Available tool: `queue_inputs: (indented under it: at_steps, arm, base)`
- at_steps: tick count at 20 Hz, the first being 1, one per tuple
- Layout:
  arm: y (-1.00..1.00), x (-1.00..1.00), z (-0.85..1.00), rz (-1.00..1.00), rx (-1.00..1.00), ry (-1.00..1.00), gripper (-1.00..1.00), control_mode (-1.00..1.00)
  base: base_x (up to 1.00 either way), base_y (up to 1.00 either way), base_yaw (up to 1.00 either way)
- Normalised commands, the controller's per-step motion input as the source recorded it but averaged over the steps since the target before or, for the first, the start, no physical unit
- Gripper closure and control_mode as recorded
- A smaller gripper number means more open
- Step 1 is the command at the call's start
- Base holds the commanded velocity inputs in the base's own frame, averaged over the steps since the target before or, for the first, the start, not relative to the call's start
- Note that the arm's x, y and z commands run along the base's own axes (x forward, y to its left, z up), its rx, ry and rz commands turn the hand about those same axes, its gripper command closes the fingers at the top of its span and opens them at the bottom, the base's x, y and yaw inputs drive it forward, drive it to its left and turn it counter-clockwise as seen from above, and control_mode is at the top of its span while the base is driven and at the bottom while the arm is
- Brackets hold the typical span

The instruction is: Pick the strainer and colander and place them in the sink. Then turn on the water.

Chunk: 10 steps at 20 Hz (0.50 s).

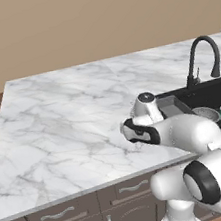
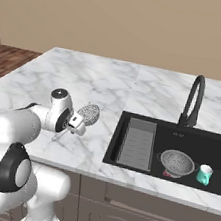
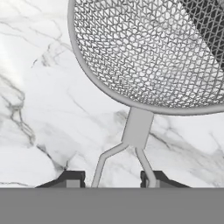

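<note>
The strainer (image 2: 88,113) lies on the marble counter left of the sink (image 2: 198,141), its fine-mesh basket (image 3: 148,57) large in the hand view. My gripper (image 2: 76,123) is low over its wire handle (image 3: 138,127). The two fingertips (image 3: 72,179) straddle the handle's wires; the right one touches a wire and a small gap shows on the left. The colander (image 2: 177,162) sits inside the sink, also seen from the left base camera as colander (image 1: 205,113). No water is in view at the black faucet (image 2: 193,103).
A teal cup (image 2: 204,174) stands in the sink right of the colander. A grey ribbed rack (image 2: 138,142) fills the sink's left end. The marble counter (image 1: 64,125) stretches wide to the left, and its front edge runs just below my arm.
</note>
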Motion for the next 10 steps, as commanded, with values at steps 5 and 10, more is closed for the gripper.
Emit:
queue_inputs:
  at_steps: [5,10]
  arm:
    - [-0.21,-0.41,0.47,0.06,-0.03,-0.01,1.0,-1.0]
    - [-0.31,-0.35,0.44,0.05,0.0,0.0,1.0,-1.0]
  base:
    - [0.0,0.0,0.0]
    - [0.0,0.0,0.0]
